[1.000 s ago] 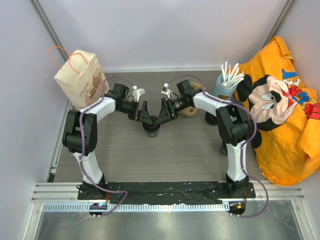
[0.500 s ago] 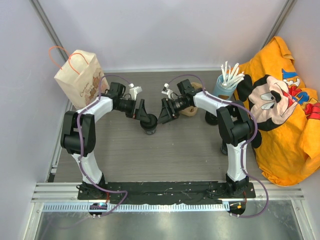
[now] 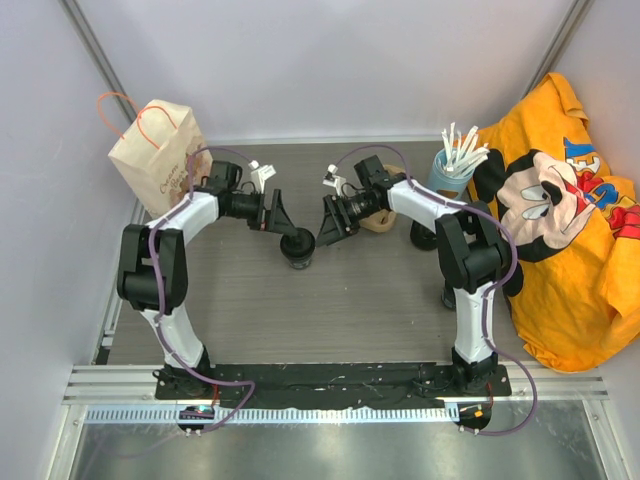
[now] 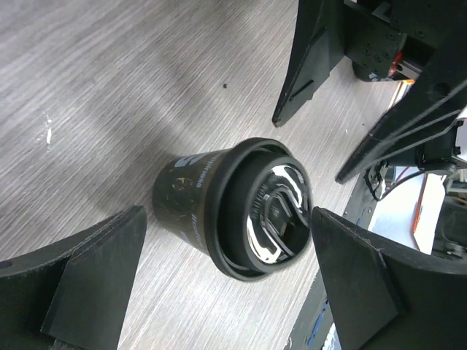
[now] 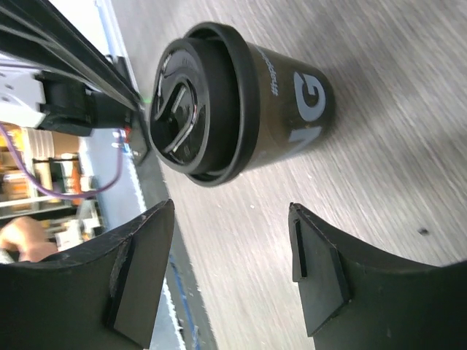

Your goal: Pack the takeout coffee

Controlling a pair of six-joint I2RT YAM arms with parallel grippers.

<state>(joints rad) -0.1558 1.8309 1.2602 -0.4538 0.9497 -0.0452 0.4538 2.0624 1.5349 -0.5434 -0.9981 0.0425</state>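
Note:
The takeout coffee (image 3: 299, 247) is a black paper cup with a black lid and grey lettering, standing upright on the grey table between both arms. In the left wrist view the coffee (image 4: 233, 208) sits just past the tips of my left gripper (image 4: 228, 219), which is wide open and holds nothing. In the top view the left gripper (image 3: 280, 222) is up and to the left of the cup. My right gripper (image 3: 324, 234) is open to the cup's right. From the right wrist, the cup (image 5: 241, 102) stands beyond the right gripper (image 5: 232, 211), not touching it.
A paper bag with red handles (image 3: 155, 155) stands at the back left. A brown cardboard piece (image 3: 383, 222) lies behind the right arm. A blue cup of white sticks (image 3: 452, 165) and an orange Mickey shirt (image 3: 565, 230) are at the right. A dark round object (image 3: 421, 236) sits near them.
My left gripper has drawn back up and to the left, off the cup. The right gripper has backed off slightly and opened a little. The cup stays in place.

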